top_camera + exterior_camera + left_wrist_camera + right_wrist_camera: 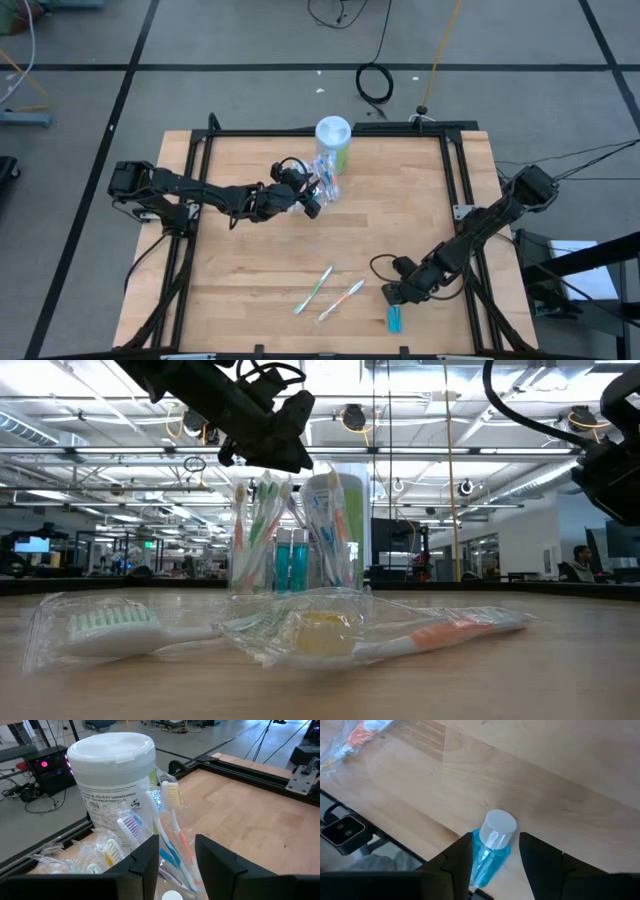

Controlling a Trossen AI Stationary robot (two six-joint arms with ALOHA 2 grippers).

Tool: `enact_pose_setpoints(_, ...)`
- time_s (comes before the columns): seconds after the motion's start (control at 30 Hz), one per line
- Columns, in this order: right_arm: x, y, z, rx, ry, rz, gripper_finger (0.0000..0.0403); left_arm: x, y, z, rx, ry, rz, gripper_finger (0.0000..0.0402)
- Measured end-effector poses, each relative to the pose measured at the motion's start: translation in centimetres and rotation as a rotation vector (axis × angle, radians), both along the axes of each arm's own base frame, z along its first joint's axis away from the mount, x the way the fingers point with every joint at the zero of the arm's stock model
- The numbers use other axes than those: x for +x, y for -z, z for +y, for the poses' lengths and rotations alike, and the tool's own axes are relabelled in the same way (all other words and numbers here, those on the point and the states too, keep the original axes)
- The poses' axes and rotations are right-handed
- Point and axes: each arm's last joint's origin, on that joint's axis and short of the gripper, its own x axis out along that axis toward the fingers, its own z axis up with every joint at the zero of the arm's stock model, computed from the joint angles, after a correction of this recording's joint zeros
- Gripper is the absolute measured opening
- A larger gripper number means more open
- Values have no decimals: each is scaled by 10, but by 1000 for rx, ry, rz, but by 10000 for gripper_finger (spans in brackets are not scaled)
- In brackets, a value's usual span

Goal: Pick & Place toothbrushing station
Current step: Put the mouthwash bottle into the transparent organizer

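Note:
A clear cup [262,565] stands at the table's far middle, holding several wrapped toothbrushes [172,800] and blue tubes [291,565]. My left gripper [176,840] is open just above it, level from the left, with the brush heads showing past the gap between its fingers. Two wrapped toothbrushes [313,290] [341,299] lie flat near the front middle. A blue tube with a white cap [492,845] lies on its side by the front edge. My right gripper [496,837] slants down over it, open, one finger on each side of the cap end. My left gripper: whether its fingers touch the brushes or their wrappers cannot be told. My right gripper: one finger [462,855] lies right at the tube's side in the wrist view, but I cannot tell whether it touches; the tube lies flat on the table.
A green wipes canister with a white lid [333,135] stands just behind the cup. Black frame rails [450,200] run along the table's sides and back. The tube [394,319] lies close to the front edge. Bare wood lies between the cup and the loose brushes.

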Motion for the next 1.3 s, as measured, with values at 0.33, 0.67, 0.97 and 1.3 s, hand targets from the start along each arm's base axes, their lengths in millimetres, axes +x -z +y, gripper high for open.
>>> enact_pose_setpoints(0.33,6,10,1,-16,-24,-12,155,0,0,0,4,0,3,134)
enact_pose_setpoints(0.67,9,18,4,-32,-58,-14,129,0,0,0,3,0,1,134)
enact_pose_setpoints(0.97,13,20,5,-42,-100,-64,96,0,0,0,2,-1,1,134)
enact_pose_setpoints(1.3,20,15,-2,-76,-125,-156,93,0,0,0,2,-1,1,134)
